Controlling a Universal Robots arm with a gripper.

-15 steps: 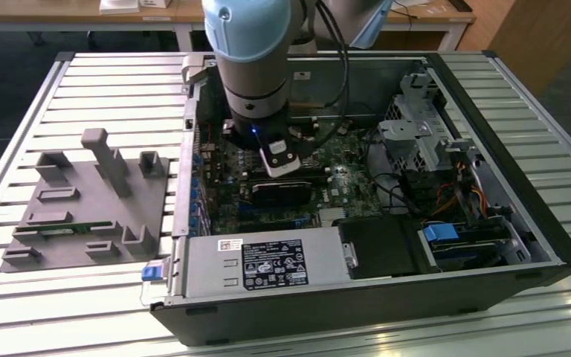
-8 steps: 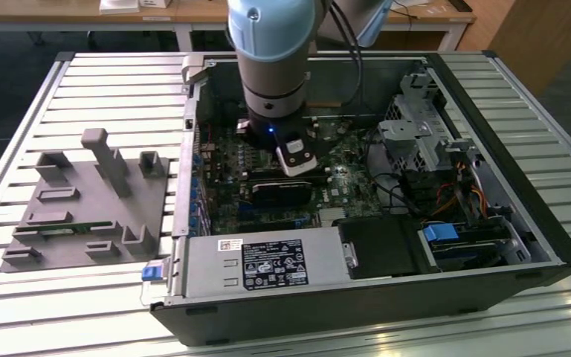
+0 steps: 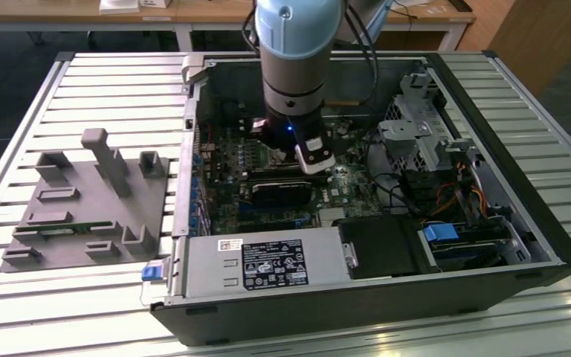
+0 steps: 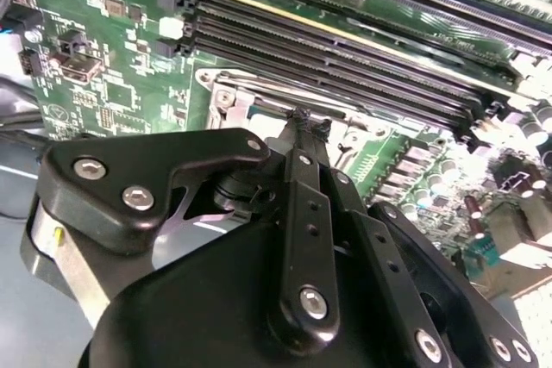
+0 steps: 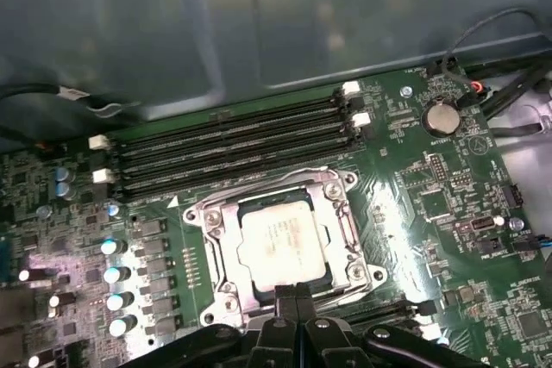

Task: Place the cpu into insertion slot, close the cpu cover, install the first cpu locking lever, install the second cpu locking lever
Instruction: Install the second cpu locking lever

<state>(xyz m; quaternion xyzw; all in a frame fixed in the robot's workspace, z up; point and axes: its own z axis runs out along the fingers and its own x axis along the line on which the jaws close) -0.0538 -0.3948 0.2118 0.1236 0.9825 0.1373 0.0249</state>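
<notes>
**Fingers together at the socket's edge**

My gripper (image 5: 295, 292) is down inside the open computer case (image 3: 523, 223), over the green motherboard (image 5: 431, 213). In both wrist views my two black fingers (image 4: 304, 127) sit pressed together with no gap between the tips, and nothing is clamped in them. In the first wrist view the tips meet right at the near edge of the insertion slot (image 5: 362, 277), at or just above its silver rim; I cannot tell whether they actually touch the metal.

The cpu (image 5: 281, 240) lies flat in the slot, its pale silver face up and square to the socket. The cpu cover (image 5: 226, 213) lies down around it as a thin silver frame, the chip's face showing through its square cut-out.

Just beyond the socket run the long black memory slots (image 5: 233, 140), parallel to its far edge. In the exterior view my arm (image 3: 294, 67) comes straight down into the middle of the case, which lies on a slatted white table (image 3: 97, 89), with a grey fixture block (image 3: 87, 201) on the exterior view's left and the grey power supply box (image 3: 261, 264) along the case's near side.
</notes>
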